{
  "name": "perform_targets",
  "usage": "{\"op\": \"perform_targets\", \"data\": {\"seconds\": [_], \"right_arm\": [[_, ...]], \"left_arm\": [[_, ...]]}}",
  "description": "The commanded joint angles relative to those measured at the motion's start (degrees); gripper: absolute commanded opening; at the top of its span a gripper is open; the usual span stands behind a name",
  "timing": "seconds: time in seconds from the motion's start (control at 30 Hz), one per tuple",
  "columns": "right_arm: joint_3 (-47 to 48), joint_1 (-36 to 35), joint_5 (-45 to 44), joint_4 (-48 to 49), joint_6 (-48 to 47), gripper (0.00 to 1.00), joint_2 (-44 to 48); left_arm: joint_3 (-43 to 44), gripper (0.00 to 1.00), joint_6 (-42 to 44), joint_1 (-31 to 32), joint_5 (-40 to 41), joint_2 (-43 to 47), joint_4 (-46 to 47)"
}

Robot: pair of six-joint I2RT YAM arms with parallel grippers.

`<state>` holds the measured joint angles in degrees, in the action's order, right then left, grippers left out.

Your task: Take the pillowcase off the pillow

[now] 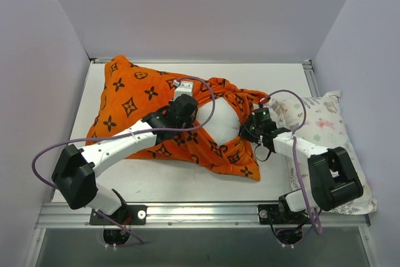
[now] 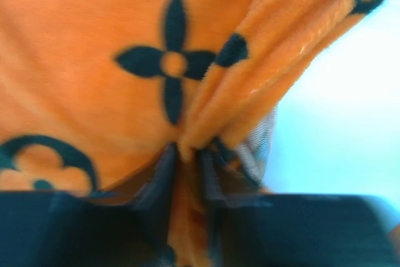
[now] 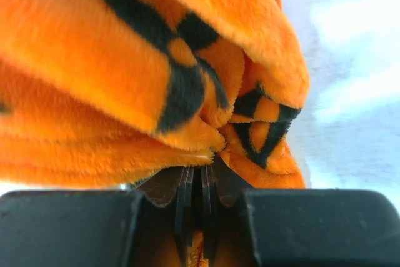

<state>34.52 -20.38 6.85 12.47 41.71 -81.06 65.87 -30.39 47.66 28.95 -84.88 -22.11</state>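
Note:
The orange pillowcase with black motifs lies across the table, its open end bunched around the white pillow, which shows through the opening. My left gripper is partly open around a fold of the pillowcase at the opening's left edge. My right gripper is shut on the pillowcase's bunched edge at the opening's right side. In the left wrist view the white pillow fills the right; in the right wrist view white pillow lies behind the fabric.
A smaller floral-print pillow lies along the table's right edge beside the right arm. Grey walls enclose the table on the left, back and right. A metal rail runs along the near edge.

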Motion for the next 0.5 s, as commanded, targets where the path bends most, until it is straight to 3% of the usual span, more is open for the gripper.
{"op": "perform_targets", "data": {"seconds": [0.0, 0.1, 0.37, 0.47], "right_arm": [[-1.13, -2.64, 6.07, 2.91, 1.53, 0.00, 0.98], [-0.86, -2.82, 6.24, 2.74, 1.88, 0.00, 1.86], [-0.60, -3.17, 5.72, 1.86, 2.41, 0.00, 3.36], [-0.77, -3.17, 5.36, 1.51, 2.67, 0.00, 4.24]], "left_arm": [[5.49, 0.37, 3.58, 2.26, 1.28, -0.46, -7.76], [9.89, 0.52, 5.16, 3.58, 1.99, -0.02, -10.31], [20.08, 0.66, 6.93, 11.56, -0.28, 0.60, -12.87], [23.07, 0.71, 5.70, 13.51, -2.05, -3.52, -12.70]]}}
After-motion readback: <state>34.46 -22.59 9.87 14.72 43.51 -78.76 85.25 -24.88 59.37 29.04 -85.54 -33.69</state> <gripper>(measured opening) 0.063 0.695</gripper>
